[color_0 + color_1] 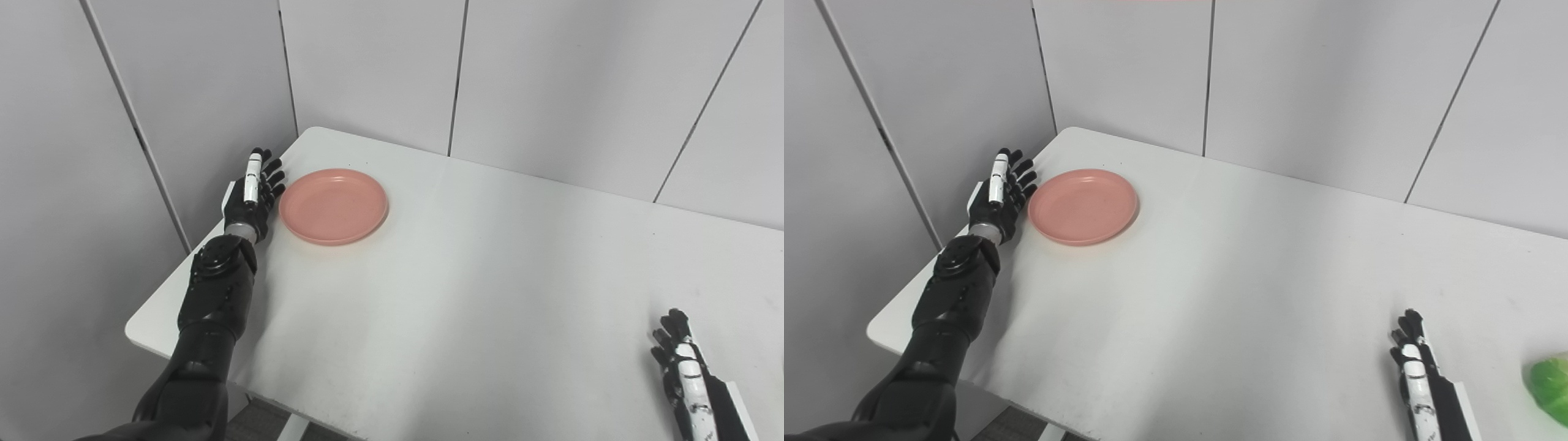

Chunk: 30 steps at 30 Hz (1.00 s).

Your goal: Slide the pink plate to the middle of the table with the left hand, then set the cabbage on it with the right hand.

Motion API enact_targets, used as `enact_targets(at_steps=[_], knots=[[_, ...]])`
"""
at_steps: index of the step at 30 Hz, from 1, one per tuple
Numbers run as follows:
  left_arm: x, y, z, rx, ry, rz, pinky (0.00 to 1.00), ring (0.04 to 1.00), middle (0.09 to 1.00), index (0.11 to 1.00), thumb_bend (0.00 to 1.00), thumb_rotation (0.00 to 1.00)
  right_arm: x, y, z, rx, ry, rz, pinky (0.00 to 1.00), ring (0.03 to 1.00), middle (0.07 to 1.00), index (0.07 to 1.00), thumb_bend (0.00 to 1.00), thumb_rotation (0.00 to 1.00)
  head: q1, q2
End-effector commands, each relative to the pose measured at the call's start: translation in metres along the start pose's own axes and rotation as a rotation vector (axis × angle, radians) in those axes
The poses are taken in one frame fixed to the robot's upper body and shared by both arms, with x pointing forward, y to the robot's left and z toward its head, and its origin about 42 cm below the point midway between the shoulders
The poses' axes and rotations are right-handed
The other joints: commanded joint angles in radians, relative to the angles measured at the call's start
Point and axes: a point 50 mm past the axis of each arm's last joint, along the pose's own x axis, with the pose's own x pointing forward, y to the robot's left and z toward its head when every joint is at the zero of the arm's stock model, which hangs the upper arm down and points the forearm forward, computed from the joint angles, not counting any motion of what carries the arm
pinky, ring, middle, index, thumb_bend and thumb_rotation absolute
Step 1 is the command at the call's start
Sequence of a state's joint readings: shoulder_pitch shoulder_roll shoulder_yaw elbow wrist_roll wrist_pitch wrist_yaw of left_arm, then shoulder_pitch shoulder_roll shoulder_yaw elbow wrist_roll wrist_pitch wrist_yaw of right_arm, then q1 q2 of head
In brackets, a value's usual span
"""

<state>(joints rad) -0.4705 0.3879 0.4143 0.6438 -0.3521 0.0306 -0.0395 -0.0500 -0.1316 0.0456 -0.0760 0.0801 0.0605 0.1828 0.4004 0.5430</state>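
Note:
The pink plate [334, 206] lies flat near the table's far left corner. My left hand [252, 195] stands open on edge just left of it, fingers stretched toward the wall, close to or touching the plate's left rim. At the bottom right my right hand [1418, 367] rests open over the table, holding nothing. The green cabbage [1548, 387] shows only in the right eye view, cut off by the right edge, a short way right of the right hand.
The white table [490, 282] has its left edge right under my left forearm. Grey wall panels [367, 67] stand close behind the table and along its left side.

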Motion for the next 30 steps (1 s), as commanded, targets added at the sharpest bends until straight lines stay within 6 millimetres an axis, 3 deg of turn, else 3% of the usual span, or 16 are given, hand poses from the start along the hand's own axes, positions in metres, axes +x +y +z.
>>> enact_targets(at_steps=[1,18,30], knots=[[0.001,-0.012,-0.004,-0.013,-0.002,-0.032,0.92,0.913,0.905,0.901,0.43,1.00,0.001,-0.002,0.006,-0.004,-0.015,0.001,1.00,1.000,1.000,1.000,0.13,1.00,-0.002,0.001],[-0.021,-0.052,-0.041,-0.055,0.071,-0.145,0.91,0.912,0.906,0.892,0.42,1.00,0.001,0.001,0.009,0.010,-0.017,0.002,1.00,1.000,1.000,1.000,0.15,1.00,-0.033,0.022],[-0.036,-0.087,-0.046,-0.085,0.114,-0.273,0.90,0.901,0.898,0.892,0.44,1.00,0.001,0.008,0.007,0.017,-0.008,-0.003,1.00,1.000,1.000,1.000,0.18,1.00,-0.114,0.049]])
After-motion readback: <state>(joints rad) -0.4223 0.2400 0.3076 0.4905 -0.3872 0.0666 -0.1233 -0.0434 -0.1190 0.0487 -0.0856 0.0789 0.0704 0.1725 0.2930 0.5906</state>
